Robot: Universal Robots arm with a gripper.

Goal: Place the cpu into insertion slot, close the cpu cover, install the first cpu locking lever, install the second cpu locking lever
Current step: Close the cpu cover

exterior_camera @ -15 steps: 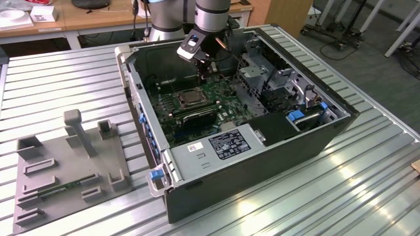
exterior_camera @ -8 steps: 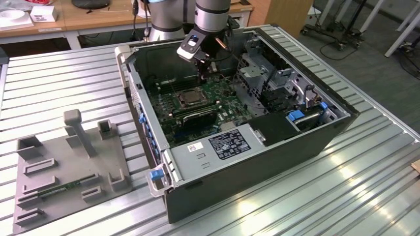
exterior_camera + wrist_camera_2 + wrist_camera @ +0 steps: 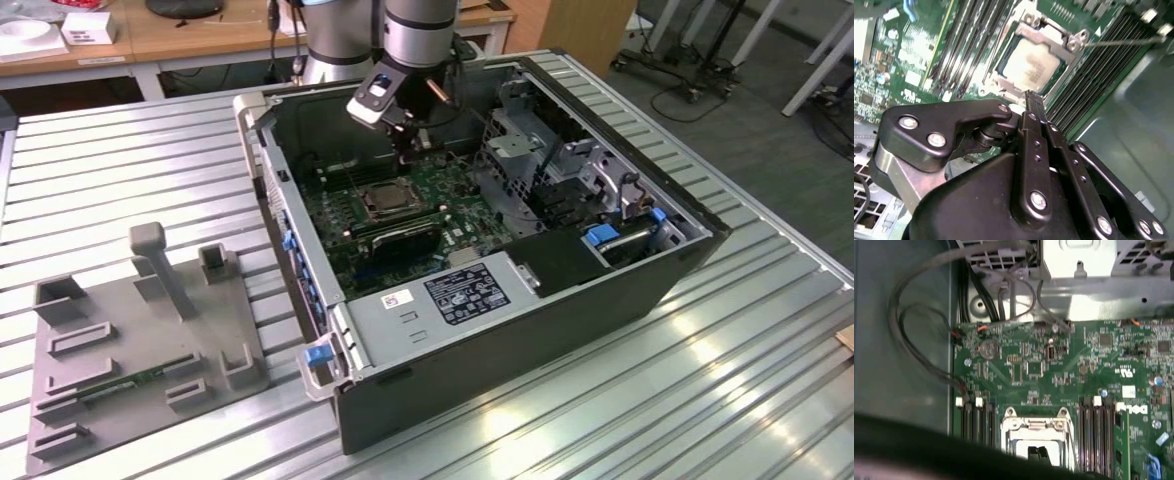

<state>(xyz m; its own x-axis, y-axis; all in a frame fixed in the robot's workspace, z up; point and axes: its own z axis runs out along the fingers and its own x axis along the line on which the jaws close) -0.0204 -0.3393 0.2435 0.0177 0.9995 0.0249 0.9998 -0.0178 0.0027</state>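
Dull silver cpu (image 3: 1029, 67) seated in the insertion slot (image 3: 1004, 82), cpu cover (image 3: 1054, 36) framing it, my hand (image 3: 1033, 100) pinched closed, empty, beside the slot, second wrist view adding a thin lever (image 3: 1124, 42) beyond the slot, exterior view the computer case (image 3: 534, 330).

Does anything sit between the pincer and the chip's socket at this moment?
Nothing visible does. In the second wrist view the shut pincer hangs near the socket, where the chip lies under its cover, with open space between them. The memory slots flank the socket, out of the way.
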